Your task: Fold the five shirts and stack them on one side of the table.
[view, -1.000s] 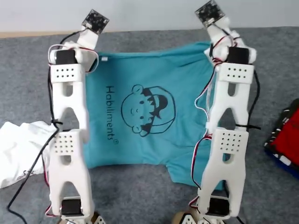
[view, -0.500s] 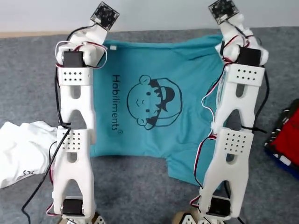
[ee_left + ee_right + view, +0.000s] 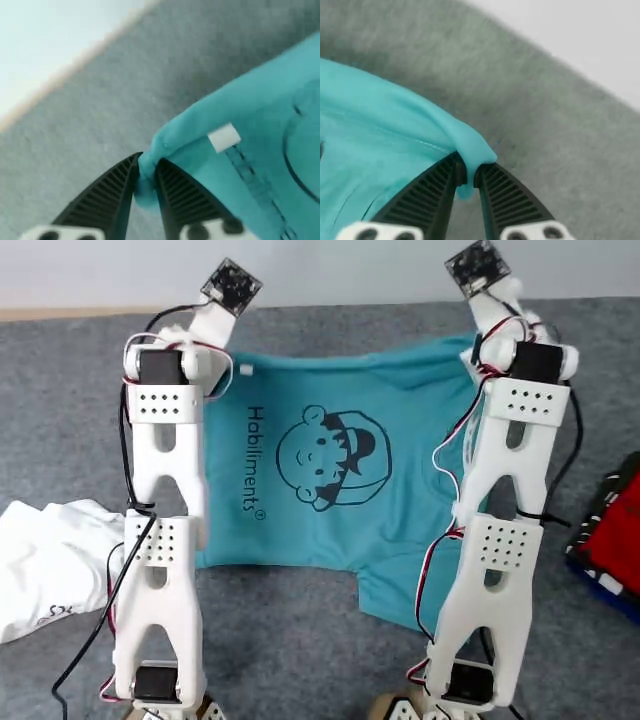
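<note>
Ok, high view first: at 8 o'clock a crumpled white shirt (image 3: 40, 560) lies on the grey table cover (image 3: 300, 670), unfolded, its edge touching the left arm (image 3: 160, 540). That arm stretches from 7 o'clock up to 11 o'clock along the left side of the teal shirt (image 3: 320, 500). In its wrist view the left gripper (image 3: 147, 162) is pinched narrow on a bunched corner of the teal cloth, with the ribbed fingers (image 3: 117, 187) closed on the fabric and a small white label (image 3: 223, 137) sewn just beside the pinched spot. The same label shows in the high view near 11 o'clock, just beside the arm's wrist. The teal shirt sits at table centre, spread mostly flat and print side up, with a dark cartoon face (image 3: 330, 455) in the middle. Its far edge runs between the two wrists and looks slightly lifted at both corners, and a sleeve pokes out toward 5 o'clock under the right arm. The right arm (image 3: 510, 520) runs from 5 o'clock up to 1 o'clock over the shirt's right side. The right gripper (image 3: 469, 165) is also narrow, clamped on a rounded fold of teal fabric above the grey cover. At 4 o'clock, at the table edge and well apart from the teal shirt, lies a red cloth item (image 3: 612, 540) with dark patterned trim, partly cut off, so I cannot tell whether it is folded.
</note>
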Tool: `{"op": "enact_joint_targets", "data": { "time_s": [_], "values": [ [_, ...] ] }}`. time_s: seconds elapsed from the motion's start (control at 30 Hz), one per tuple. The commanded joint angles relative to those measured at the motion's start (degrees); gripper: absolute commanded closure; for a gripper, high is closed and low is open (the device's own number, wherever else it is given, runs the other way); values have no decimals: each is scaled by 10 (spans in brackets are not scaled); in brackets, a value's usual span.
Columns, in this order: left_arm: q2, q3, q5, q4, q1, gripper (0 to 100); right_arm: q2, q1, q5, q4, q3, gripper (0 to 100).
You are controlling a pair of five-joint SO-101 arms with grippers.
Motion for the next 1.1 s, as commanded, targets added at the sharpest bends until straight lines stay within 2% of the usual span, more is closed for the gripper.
{"op": "enact_joint_targets", "data": {
  "time_s": [0.0, 0.13, 0.33, 0.77, 1.07],
  "values": [
    [-16, -6, -30, 75, 0, 994, -15, -2, 25, 70, -20, 987],
    [-17, -5, -34, 76, -18, 994, -29, -2, 29, 138, -39, 987],
    [-82, 68, -36, 76, -19, 994, -98, 0, 28, 138, 24, 987],
    [-349, 488, -117, 76, 15, 994, -428, -1, 27, 138, 498, 987],
    [-418, 647, -131, 76, 14, 994, -644, -1, 29, 138, 799, 987]
  ]
}}
